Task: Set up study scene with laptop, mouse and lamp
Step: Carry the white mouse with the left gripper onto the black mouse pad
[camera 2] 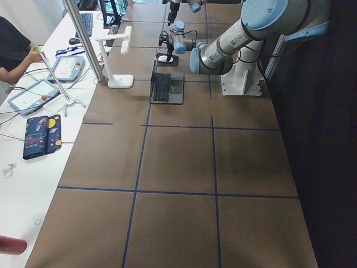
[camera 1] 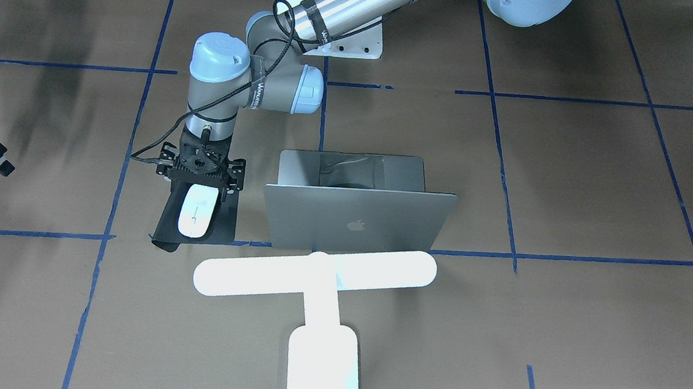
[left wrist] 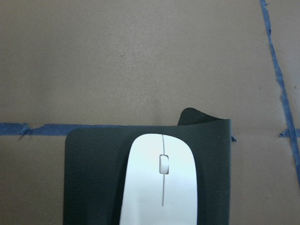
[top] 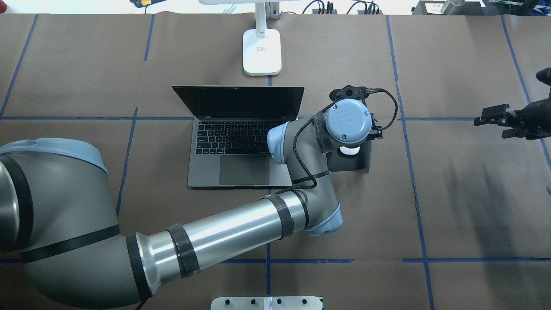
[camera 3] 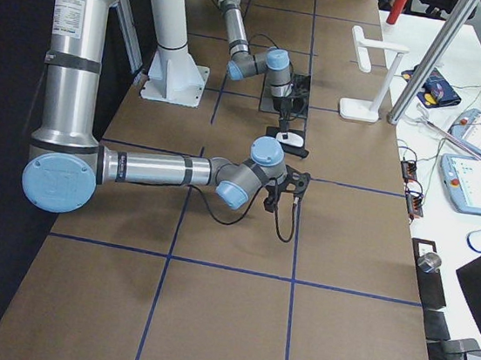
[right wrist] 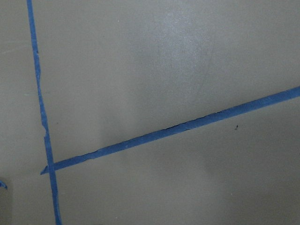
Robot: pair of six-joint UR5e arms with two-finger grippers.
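Your smooth white oval mouse (left wrist: 161, 183) lies on a grainy black mat (left wrist: 93, 178) beside the open grey metal laptop (top: 241, 146). The left gripper (camera 1: 199, 174) points straight down over it; its fingers are mostly open.

The brown table (camera 1: 601, 177) carries a blue tape grid (camera 1: 564, 258). A black mat (left wrist: 93, 178) lies mid-table, one corner curled. A white pedestal (camera 1: 358, 42) is bolted at the robot-side edge. A patterned pouch (camera 2: 40, 137) lies on the adjacent bench (camera 2: 22, 184).
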